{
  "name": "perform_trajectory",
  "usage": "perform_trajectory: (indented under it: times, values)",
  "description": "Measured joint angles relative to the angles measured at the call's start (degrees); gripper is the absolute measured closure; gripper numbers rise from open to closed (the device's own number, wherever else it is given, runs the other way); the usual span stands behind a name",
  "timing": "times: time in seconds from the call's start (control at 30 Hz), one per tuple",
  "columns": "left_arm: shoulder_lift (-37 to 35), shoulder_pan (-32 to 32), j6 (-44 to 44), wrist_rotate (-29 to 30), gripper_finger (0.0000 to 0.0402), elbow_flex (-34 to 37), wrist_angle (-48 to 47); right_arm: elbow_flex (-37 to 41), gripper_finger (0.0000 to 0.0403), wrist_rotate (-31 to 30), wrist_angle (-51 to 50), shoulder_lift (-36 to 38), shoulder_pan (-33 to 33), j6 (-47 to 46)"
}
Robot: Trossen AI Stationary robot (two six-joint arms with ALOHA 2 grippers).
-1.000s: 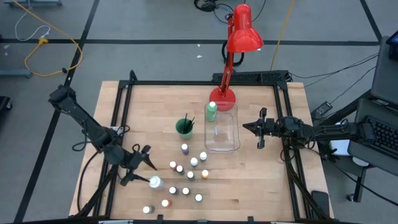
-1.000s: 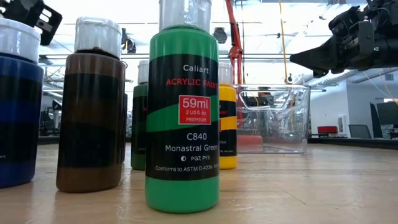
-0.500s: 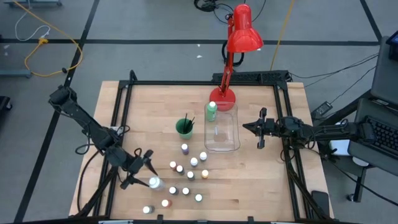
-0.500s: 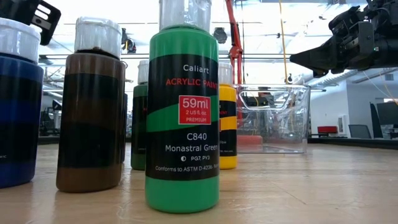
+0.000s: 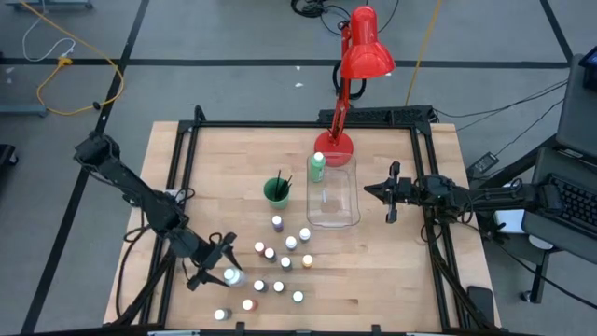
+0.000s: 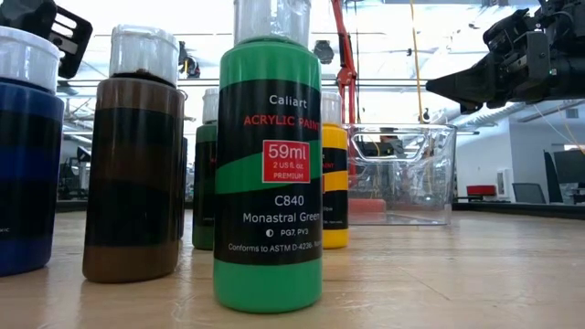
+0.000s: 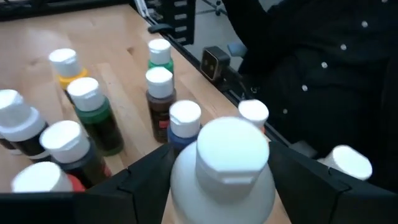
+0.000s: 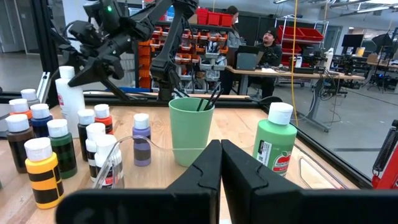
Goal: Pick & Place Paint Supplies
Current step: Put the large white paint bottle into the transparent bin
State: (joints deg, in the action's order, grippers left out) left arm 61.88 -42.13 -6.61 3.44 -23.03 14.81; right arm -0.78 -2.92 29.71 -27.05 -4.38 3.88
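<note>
From above, the left gripper (image 5: 216,264) sits at the near left of the wooden table (image 5: 224,159), its fingers spread around a large white bottle with a white cap (image 5: 230,274). A loose cluster of small white-capped paint bottles (image 5: 280,261) stands just beside it. Farther back are a pale green cup holding dark-handled brushes (image 5: 277,190), a larger green bottle (image 5: 318,167) and a clear rectangular plastic bin (image 5: 334,198). The right gripper (image 5: 393,193) waits beside the bin, its fingers pressed together on nothing.

At table height, a green acrylic bottle with a black label (image 6: 269,174) fills the middle, a brown one (image 6: 133,155) and a blue one (image 6: 27,151) to its side, with the bin behind.

Past the left wrist, the white bottle's cap (image 7: 231,148) stands between the two dark fingers (image 7: 140,180), which straddle its shoulders at a wide setting. Whether the pads already press the sides I cannot tell.

Looking out from the right wrist, the shut fingers (image 8: 224,168) point at the cup and the bottle cluster.

The risk I judge greatest is crowding: small bottles stand close to the outer finger, so a lift or swing could topple one and roll it off. A smooth, rounded bottle gripped high near the shoulder may also slip or tilt if the squeeze is light.
</note>
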Motion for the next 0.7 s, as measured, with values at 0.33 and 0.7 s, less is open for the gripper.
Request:
perform_trajectory:
  times: [0.33, 0.7]
  values:
    - [-2.25, -0.02, 4.70, -3.96, 0.0144, 0.00, 2.88, 0.01, 0.0399, -0.02, 0.00, 0.00, -0.02, 0.00]
    - [-2.65, 0.04, 2.55, -0.85, 0.0144, 0.00, 1.65, 0.01, 0.0399, -0.02, 0.02, 0.00, 0.00, 0.00]
